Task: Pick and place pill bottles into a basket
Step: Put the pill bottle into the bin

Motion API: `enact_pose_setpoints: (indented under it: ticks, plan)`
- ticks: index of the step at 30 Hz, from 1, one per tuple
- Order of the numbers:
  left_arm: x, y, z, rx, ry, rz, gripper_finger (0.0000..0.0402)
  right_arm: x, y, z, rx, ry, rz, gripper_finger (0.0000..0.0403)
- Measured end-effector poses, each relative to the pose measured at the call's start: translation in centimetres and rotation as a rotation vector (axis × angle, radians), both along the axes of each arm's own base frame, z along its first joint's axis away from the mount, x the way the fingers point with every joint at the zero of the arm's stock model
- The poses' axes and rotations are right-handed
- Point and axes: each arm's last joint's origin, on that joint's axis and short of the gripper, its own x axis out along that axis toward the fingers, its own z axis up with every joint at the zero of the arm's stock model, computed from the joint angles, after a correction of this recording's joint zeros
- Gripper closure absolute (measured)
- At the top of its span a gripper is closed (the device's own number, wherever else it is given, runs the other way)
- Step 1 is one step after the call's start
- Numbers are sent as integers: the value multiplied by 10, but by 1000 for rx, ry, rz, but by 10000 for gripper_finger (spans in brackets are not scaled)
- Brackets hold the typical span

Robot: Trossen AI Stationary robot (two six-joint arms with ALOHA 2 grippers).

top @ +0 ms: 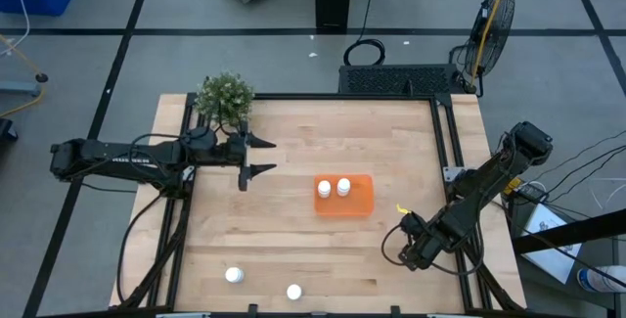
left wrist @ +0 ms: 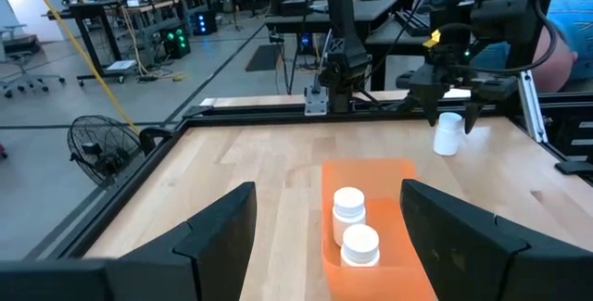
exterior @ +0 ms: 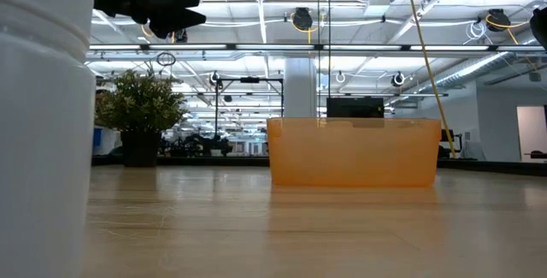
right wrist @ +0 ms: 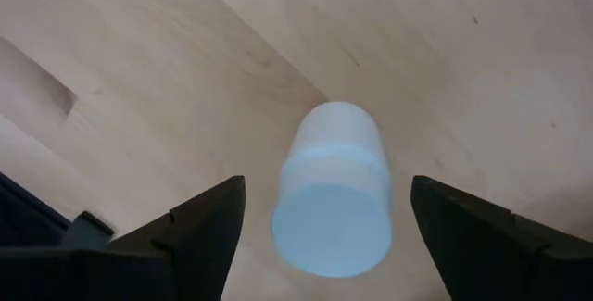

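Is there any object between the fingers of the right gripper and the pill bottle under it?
Nothing visible. The right gripper hangs open directly over the pill bottle, one finger on each side, with only bare table around it. The fingers are not touching it.

White pill bottles [top: 334, 188] with white caps sit in an orange basket [top: 361, 197]; another white bottle [right wrist: 331, 190] stands between the right gripper's [right wrist: 324, 222] dark jaws. The table [top: 293, 240] is pale striped wood, the plant [top: 224, 97] green.
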Motion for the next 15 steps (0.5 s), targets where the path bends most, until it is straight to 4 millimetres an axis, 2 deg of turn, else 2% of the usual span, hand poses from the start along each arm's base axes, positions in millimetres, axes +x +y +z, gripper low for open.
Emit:
enact_pose_setpoints:
  ticks: [4, 9, 15]
  plan:
    - [0, 0, 0, 0, 1, 0, 128, -2, 2, 0, 15, 15, 11, 152]
    - [0, 0, 0, 0, 2, 0, 128, -4, 4, 1, 19, 11, 41, 267]
    - [0, 0, -1, -1, 6, 1, 128, -2, 3, 2, -21, -50, 99, 264]
